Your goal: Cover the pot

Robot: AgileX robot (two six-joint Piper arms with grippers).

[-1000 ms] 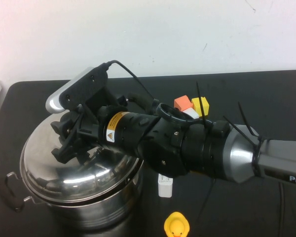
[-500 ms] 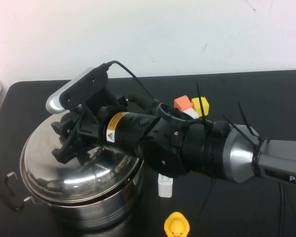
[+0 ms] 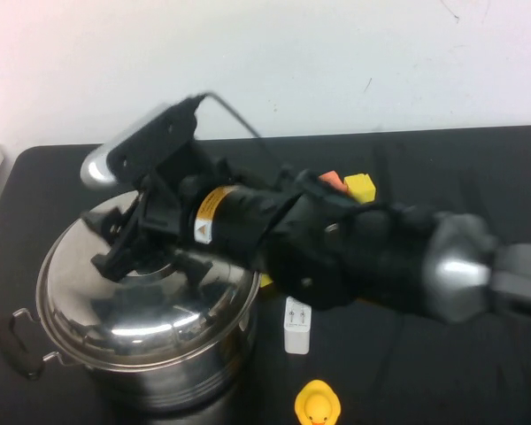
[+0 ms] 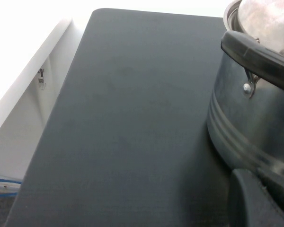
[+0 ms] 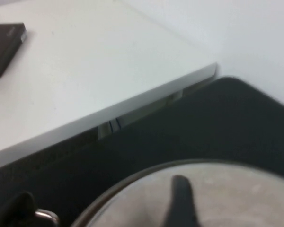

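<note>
The large steel pot (image 3: 164, 376) stands at the table's front left, with a black side handle (image 3: 13, 343). The domed steel lid (image 3: 133, 314) rests on its rim. My right gripper (image 3: 150, 258) hovers just above the top of the lid, fingers spread and holding nothing. The right wrist view shows one dark finger (image 5: 180, 201) free over the lid (image 5: 236, 198); the knob is hidden. The left gripper is out of the high view. Its wrist view shows a dark finger (image 4: 255, 198) low beside the pot wall (image 4: 255, 118) and a handle (image 4: 255, 49).
A white charger block (image 3: 296, 329) and a yellow rubber duck (image 3: 317, 404) lie right of the pot. Orange (image 3: 332, 181) and yellow (image 3: 360, 186) blocks sit behind my right arm. A white desk with a black box (image 5: 4, 47) adjoins the table's left edge.
My right arm has risen a little above the lid and is blurred with motion. The lid stays on the pot.
</note>
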